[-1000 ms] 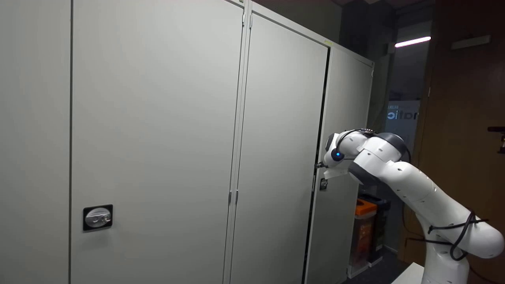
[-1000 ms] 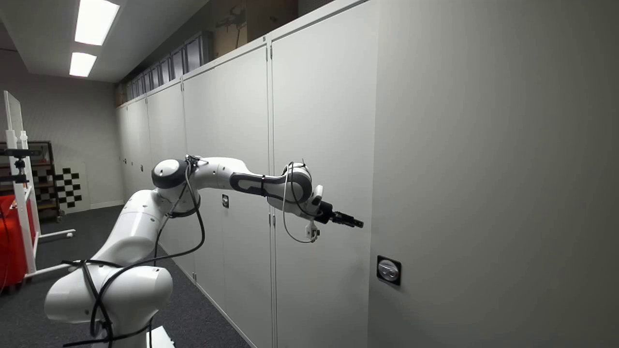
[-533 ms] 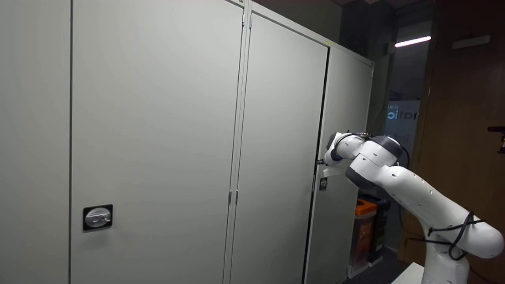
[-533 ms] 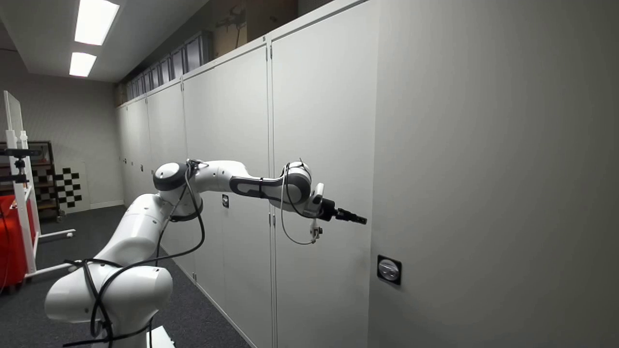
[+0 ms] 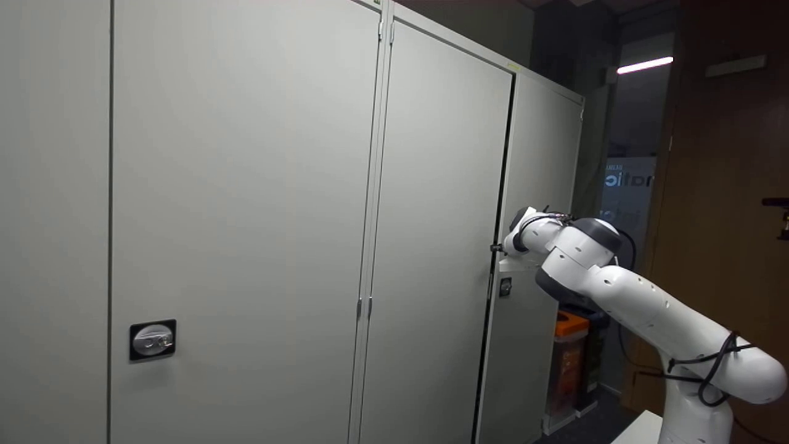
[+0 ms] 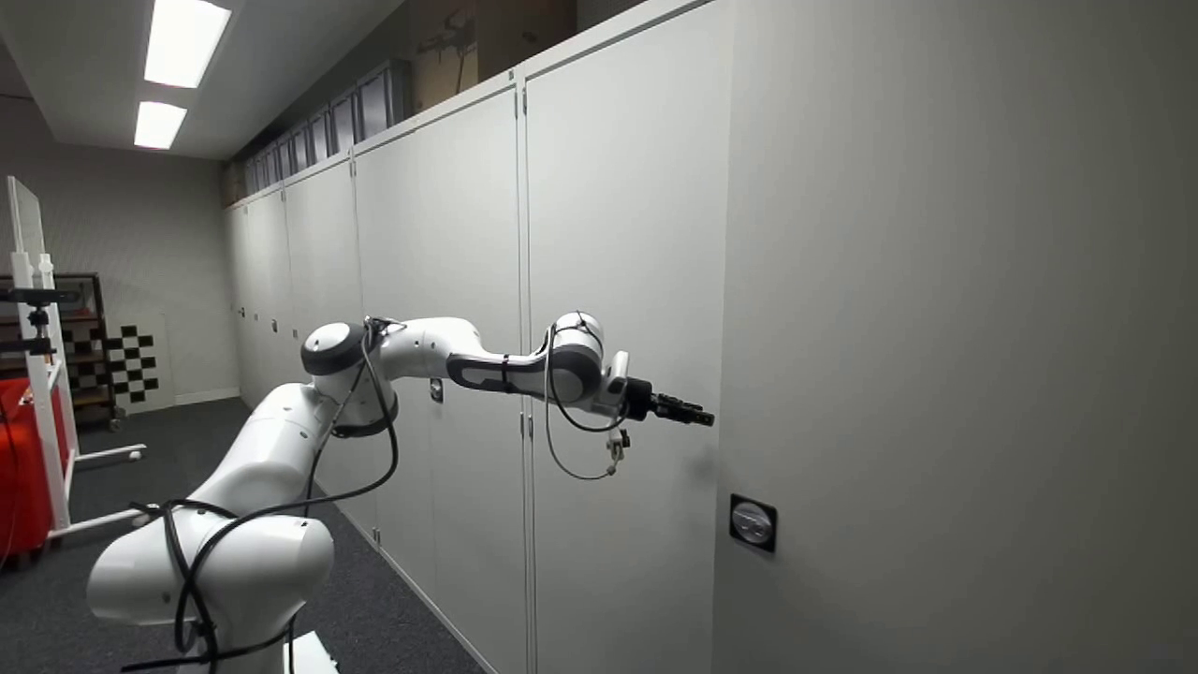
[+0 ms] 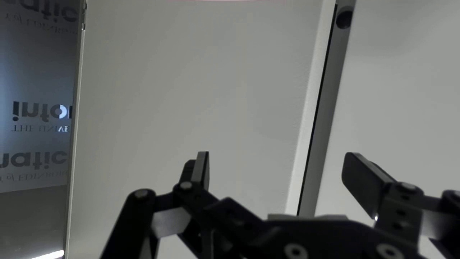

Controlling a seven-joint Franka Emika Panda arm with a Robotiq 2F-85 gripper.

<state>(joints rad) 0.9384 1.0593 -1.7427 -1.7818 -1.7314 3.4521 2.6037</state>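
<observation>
In the wrist view my gripper stands open with nothing between its wide-apart fingers. Past it are two grey cabinet doors, a left one and a right one, parted by a narrow dark gap. A round dark hole sits in the strip along that gap. Both exterior views put the gripper at the seam between the doors, above a round handle set in a black square plate. Whether the fingertips touch the doors I cannot tell.
A nearer cabinet door has its own handle. Behind the arm stand an orange-topped bin and a brown wooden door. A white wheeled stand and a red object are at the far side, on dark carpet.
The gripper has risen slightly and shifted a little further towards the seam, its fingers turning somewhat. The arm's elbow has dropped a little. The cabinet doors look unmoved.
</observation>
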